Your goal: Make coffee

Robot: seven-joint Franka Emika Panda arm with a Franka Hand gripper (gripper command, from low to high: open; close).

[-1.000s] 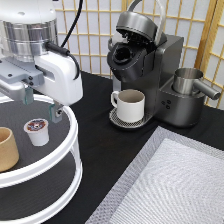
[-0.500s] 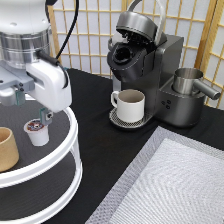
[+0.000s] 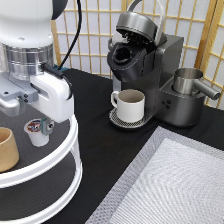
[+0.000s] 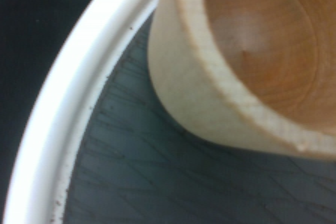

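Gripper [image 3: 44,125] above coffee pod [image 3: 36,131], tan cup [image 3: 7,148] beside.

Black table [image 3: 105,155] under stand [image 3: 60,165], machine [image 3: 155,75], mat [image 3: 170,185]

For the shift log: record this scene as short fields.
gripper: above the white round shelf, right beside the coffee pod
pod: upright on the shelf's top tier
tan cup: on the same tier, toward the exterior view's left
mug: under the coffee machine
machine lid: raised
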